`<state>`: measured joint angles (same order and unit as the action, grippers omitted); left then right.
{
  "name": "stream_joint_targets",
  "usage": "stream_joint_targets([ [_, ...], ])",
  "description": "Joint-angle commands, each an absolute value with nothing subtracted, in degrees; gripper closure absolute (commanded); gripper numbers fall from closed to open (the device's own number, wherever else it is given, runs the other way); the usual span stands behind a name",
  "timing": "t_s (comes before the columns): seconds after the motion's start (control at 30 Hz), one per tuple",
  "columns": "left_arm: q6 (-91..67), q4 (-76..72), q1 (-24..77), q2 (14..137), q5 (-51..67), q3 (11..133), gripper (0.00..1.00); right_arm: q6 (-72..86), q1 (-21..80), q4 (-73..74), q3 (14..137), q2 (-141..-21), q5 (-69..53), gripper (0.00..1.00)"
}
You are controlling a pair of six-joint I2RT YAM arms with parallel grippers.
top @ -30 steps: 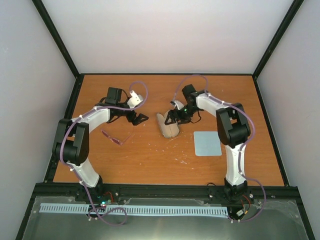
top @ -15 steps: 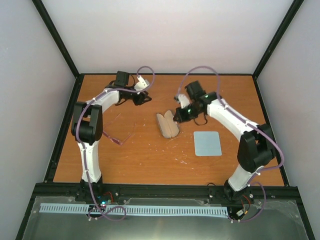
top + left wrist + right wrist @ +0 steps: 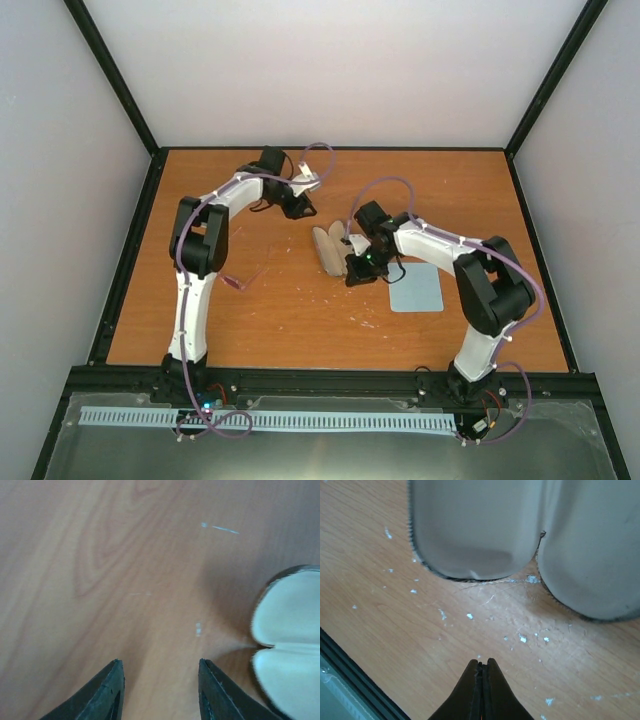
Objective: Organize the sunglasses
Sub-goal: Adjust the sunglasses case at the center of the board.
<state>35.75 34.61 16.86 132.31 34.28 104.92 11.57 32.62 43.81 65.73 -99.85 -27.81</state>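
Note:
The sunglasses [image 3: 236,284], thin and pinkish-red, lie on the table left of centre, partly behind my left arm. The tan case [image 3: 335,250] lies open at mid-table, pale lining up. My left gripper [image 3: 303,210] sits just beyond the case's far end. In the left wrist view that gripper [image 3: 160,667] is open over bare wood, with the case [image 3: 290,630] at the right edge. My right gripper [image 3: 350,275] is at the case's near end. In the right wrist view it [image 3: 483,664] is shut on nothing, both case halves [image 3: 475,525] just ahead.
A flat pale blue cloth [image 3: 415,287] lies right of the case, under my right forearm. Black frame rails [image 3: 330,378] border the wooden table, and white walls stand behind it. Small white specks [image 3: 470,616] dot the wood near the case.
My left arm swung right, away from the sunglasses to the case's far end, and its jaws narrowed. My right gripper shut and moved to the case's near end.

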Motion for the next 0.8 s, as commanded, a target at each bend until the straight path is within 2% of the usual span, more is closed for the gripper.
stream_joint_targets([
  [0.0, 36.33, 37.21, 18.42, 132.34, 34.12, 103.79, 0.58, 11.17, 32.61, 40.99, 64.95, -103.63, -28.89, 0.97],
  [0.27, 34.55, 36.87, 19.13, 131.87, 34.34, 100.98, 0.58, 10.72, 32.52, 38.44, 65.12, -109.14, -28.32, 0.97],
  [0.77, 31.11, 35.47, 19.89, 127.91, 38.17, 93.03, 0.6, 9.5, 26.09, 39.84, 74.5, -115.68, -14.14, 0.97],
])
